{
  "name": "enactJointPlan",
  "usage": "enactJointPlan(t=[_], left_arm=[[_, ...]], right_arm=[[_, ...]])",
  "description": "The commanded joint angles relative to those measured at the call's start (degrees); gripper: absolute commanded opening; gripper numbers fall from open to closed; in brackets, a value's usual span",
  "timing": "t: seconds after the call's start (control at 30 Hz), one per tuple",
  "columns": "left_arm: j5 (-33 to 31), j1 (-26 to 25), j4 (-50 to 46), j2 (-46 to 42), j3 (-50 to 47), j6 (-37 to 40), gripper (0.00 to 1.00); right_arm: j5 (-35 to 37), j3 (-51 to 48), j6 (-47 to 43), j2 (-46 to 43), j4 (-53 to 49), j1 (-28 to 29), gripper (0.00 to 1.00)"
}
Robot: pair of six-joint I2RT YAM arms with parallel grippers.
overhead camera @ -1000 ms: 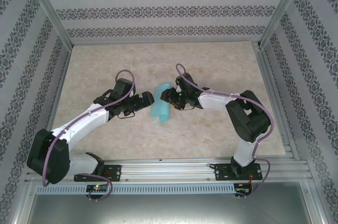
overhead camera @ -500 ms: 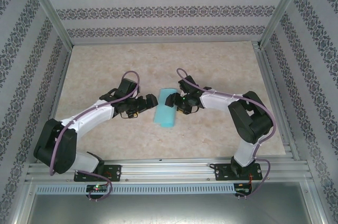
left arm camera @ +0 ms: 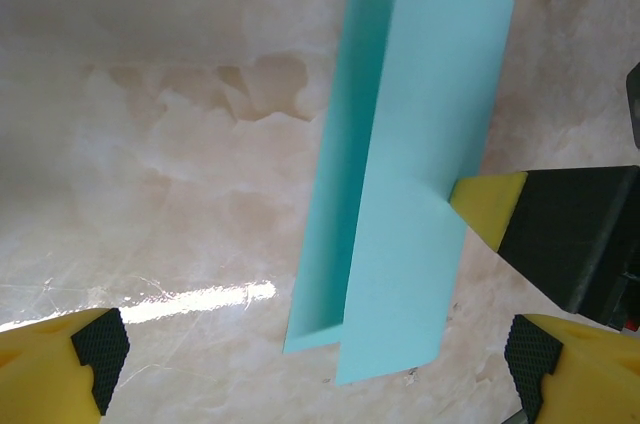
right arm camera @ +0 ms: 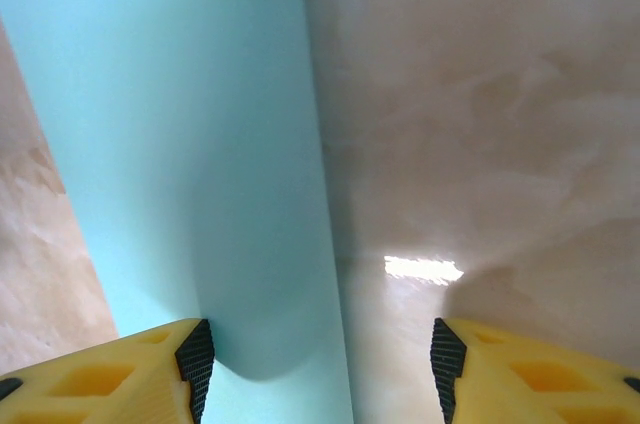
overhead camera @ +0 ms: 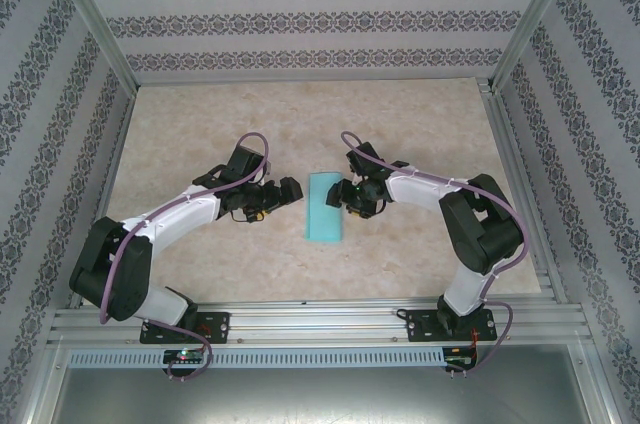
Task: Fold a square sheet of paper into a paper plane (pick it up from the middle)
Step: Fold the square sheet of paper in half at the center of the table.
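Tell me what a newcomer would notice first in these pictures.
A turquoise-blue paper sheet, folded over into a long strip, lies at the centre of the beige marbled tabletop. The white-and-black left arm and right arm reach toward it from either side. The left jaws stand wide open just short of it, and the right jaws are parted with one yellow fingertip at its edge.

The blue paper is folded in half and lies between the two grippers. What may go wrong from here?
1. The two layers of the folded sheet do not line up, so later creases may come out skewed.
2. A fingertip of the right gripper sits at the sheet's edge; a push may slide it over the smooth table.
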Motion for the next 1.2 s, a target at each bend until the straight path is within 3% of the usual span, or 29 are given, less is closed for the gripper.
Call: enactJointPlan(t=[0.0, 0.57, 1.17], left_arm=[[0.0, 0.4, 0.0, 0.5, 1.8, 1.9, 1.00], [-1.3, 0.4, -0.5, 0.5, 2.1, 2.0, 1.00], [-1.5, 0.4, -1.0, 0.4, 1.7, 2.5, 1.00]], right_arm=[[2.0, 1.6, -2.4, 0.6, -4.2, -0.1, 0.64], [5.9, 6.1, 5.5, 6.0, -5.9, 2.9, 0.71], [9.8, 10.5, 4.5, 8.9, -11.6, 5.0, 0.79]])
